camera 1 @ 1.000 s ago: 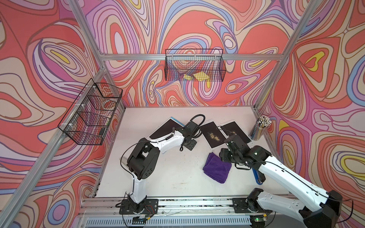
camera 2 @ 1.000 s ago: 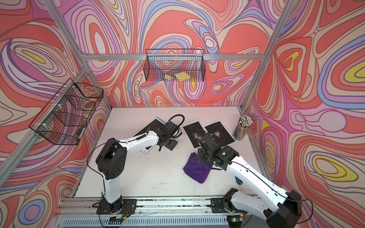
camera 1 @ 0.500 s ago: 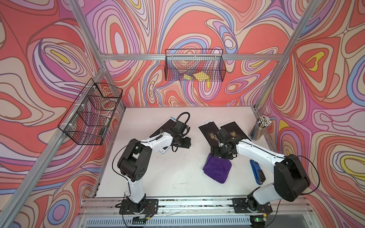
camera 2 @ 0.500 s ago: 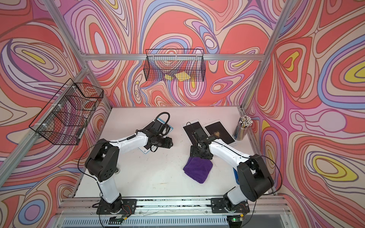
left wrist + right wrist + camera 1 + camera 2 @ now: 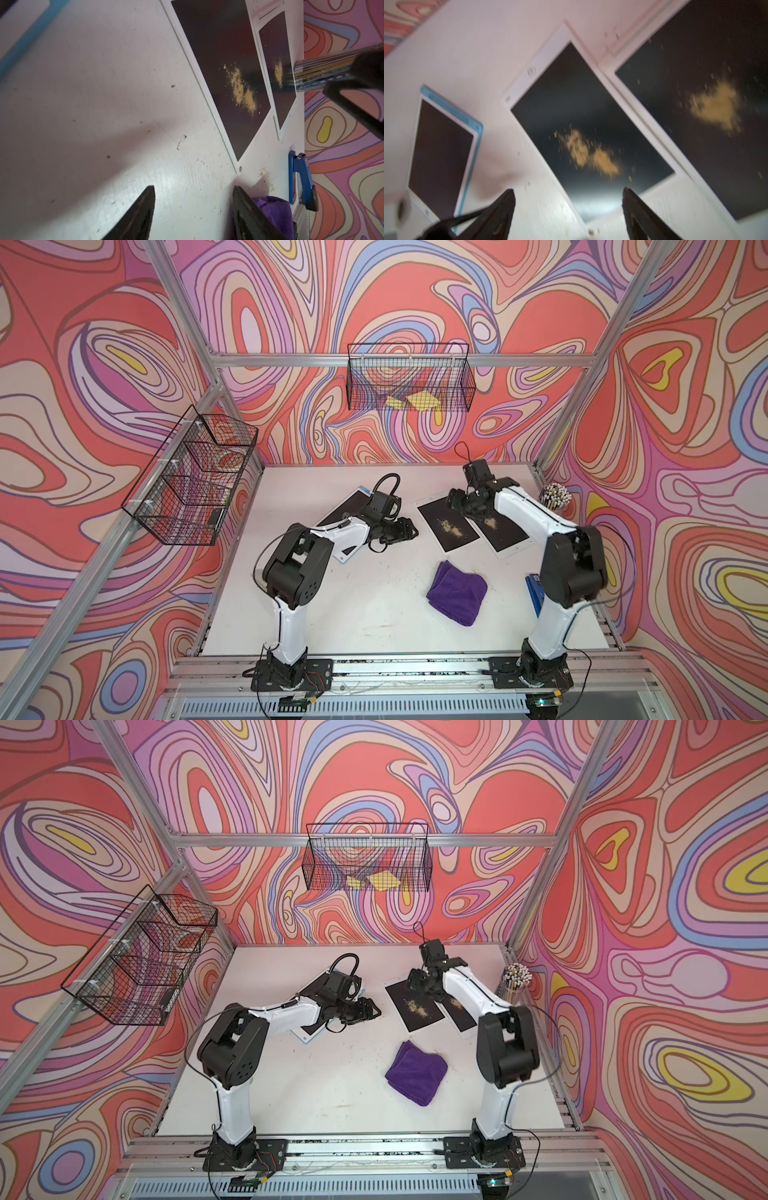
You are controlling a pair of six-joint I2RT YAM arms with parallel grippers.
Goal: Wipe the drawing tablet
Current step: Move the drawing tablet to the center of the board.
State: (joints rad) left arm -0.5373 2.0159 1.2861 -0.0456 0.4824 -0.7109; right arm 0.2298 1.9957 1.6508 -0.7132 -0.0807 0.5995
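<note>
Near the tabletop's middle, left gripper (image 5: 194, 188) hovers, jaws apart and empty, just beside a clean tablet (image 5: 440, 149). Right gripper (image 5: 569, 190), jaws wide and empty, hangs over the middle tablet (image 5: 448, 531), powdered like the right tablet (image 5: 505, 535). Cloth (image 5: 457, 593) lies unheld toward the front edge; a bare-jawed pass would likely scatter powder.

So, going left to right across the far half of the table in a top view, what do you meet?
blue-edged tablet → left gripper → first powder-dusted tablet → second powder-dusted tablet → pencil cup
</note>
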